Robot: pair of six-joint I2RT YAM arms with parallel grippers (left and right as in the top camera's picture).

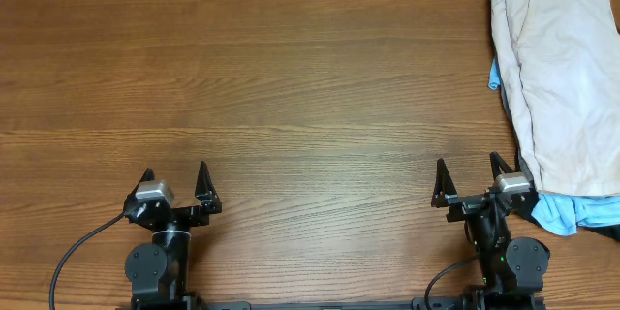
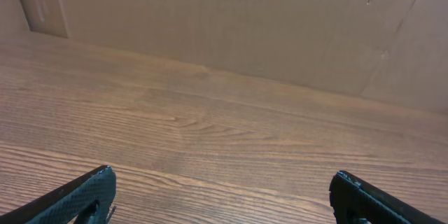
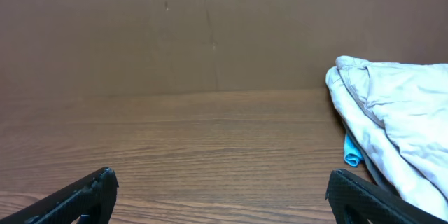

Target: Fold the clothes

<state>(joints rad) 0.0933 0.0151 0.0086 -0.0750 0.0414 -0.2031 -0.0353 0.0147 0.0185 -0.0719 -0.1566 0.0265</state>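
The clothes lie in a pile at the table's right edge. On top are light beige shorts [image 1: 560, 68], seen in the right wrist view as a beige heap [image 3: 402, 122] at right. A light blue garment [image 1: 560, 213] pokes out under them, with a blue fold [image 3: 351, 152] also showing, and a dark grey layer [image 1: 604, 210] peeks out at the near end. My left gripper [image 1: 174, 180] rests open near the front edge at left, nothing between its fingers. My right gripper [image 1: 469, 172] stands open just left of the pile's near end, empty.
The wooden table [image 1: 291, 87] stretches bare between the arms and the back. A brown cardboard wall [image 2: 231, 21] stands along the far edge. Black cables [image 1: 73, 252] trail from the arm bases at the front.
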